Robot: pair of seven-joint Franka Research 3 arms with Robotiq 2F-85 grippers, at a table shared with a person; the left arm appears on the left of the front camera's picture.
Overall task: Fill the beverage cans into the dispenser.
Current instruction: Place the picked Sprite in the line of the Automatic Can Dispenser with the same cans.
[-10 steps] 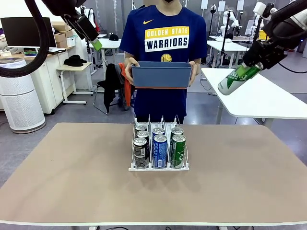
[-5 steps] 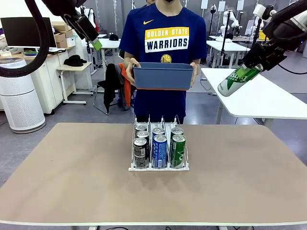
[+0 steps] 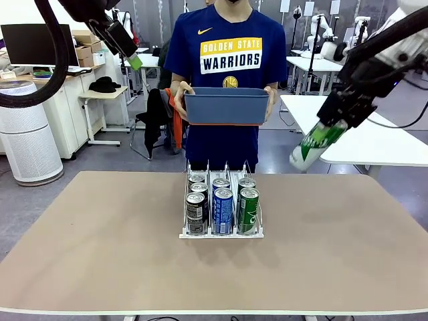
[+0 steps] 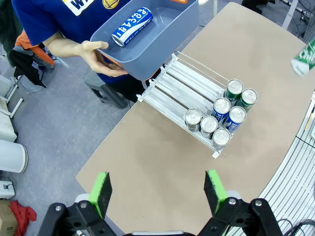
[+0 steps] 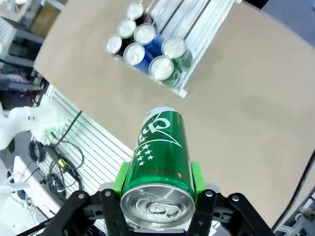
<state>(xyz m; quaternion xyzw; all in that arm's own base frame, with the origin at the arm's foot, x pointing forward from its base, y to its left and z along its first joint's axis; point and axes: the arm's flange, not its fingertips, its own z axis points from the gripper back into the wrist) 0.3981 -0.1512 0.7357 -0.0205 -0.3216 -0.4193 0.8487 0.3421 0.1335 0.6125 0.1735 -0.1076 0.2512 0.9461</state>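
The right hand is clamped by its green pads on a green can, held tilted in the air to the right of the dispenser and above the far right of the tabletop. The dispenser stands mid-tabletop with seven cans at its near end: black in the left lane, blue in the middle, green on the right. The left hand hangs high, spread wide and empty. Beyond the tabletop, a person holds a blue-grey bin in which a blue can lies.
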